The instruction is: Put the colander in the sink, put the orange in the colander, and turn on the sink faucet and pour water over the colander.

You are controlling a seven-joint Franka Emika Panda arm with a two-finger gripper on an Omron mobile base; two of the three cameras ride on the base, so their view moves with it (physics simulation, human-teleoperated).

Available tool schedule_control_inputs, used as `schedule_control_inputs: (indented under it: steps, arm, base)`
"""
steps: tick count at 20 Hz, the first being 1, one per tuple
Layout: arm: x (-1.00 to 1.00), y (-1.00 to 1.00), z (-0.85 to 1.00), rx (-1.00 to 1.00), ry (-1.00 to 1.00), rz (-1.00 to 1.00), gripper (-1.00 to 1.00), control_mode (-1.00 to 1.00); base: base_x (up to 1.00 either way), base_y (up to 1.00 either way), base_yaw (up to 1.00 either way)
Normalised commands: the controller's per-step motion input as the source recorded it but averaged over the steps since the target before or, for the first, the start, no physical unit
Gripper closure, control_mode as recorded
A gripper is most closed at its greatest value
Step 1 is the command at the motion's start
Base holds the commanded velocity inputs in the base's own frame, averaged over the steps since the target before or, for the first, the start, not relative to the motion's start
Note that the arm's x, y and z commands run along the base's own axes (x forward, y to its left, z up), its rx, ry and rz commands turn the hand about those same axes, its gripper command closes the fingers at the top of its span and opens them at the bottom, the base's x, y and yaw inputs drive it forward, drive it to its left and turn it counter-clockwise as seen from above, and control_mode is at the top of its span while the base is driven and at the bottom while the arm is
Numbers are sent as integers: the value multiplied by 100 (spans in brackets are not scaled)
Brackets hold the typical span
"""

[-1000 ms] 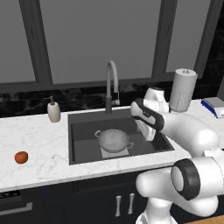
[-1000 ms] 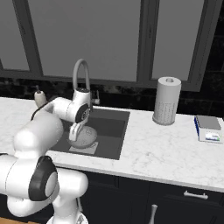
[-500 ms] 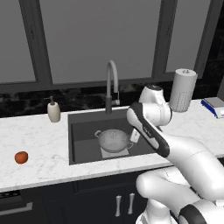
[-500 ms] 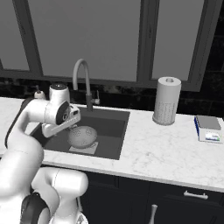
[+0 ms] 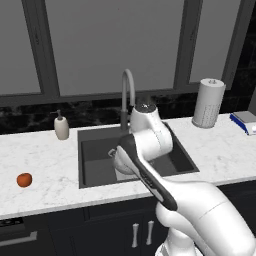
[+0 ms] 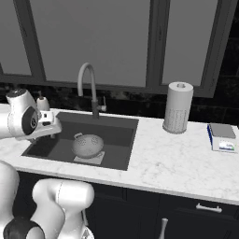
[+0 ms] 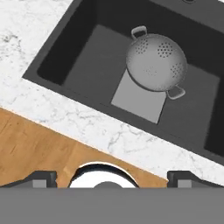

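The silver-grey colander (image 6: 87, 144) stands upright on the lighter patch at the bottom of the dark sink (image 6: 122, 129), with nothing in it (image 7: 156, 62). The orange (image 5: 24, 180) lies on the marble counter far left of the sink (image 5: 92, 150). The gooseneck sink faucet (image 5: 126, 92) rises behind the basin, and no water runs from it. My gripper (image 7: 112, 179) is open and holds nothing. It hangs above the counter's front edge, looking down at the sink (image 7: 78, 52), left of the colander and apart from it. In the left base view my arm hides the colander.
A beige soap dispenser (image 5: 61, 126) stands left of the faucet. At the back right are a paper towel roll (image 6: 177, 108) and a small blue-and-white box (image 6: 222, 137). Wooden floor (image 7: 30, 144) shows below the counter's front edge.
My arm has swung from above the sink's right side to its front left, away from the colander. The gripper stays open. Colander and orange have not moved.
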Motion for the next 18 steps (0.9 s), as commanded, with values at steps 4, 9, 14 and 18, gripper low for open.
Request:
schedule_control_inputs:
  steps: [4, 9, 14, 18]
  arm:
    - [0, 100, 31, 0, 0, -32, -100, -100]
    - [0, 99, 12, 0, 0, -17, -100, -100]
    - [2, 92, 0, 1, 1, -7, -100, -100]
    - [9, 72, 0, 7, 4, 0, -100, -100]
  base:
    - [0, 0, 0]
    - [0, 0, 0]
    - [0, 0, 0]
    - [0, 0, 0]
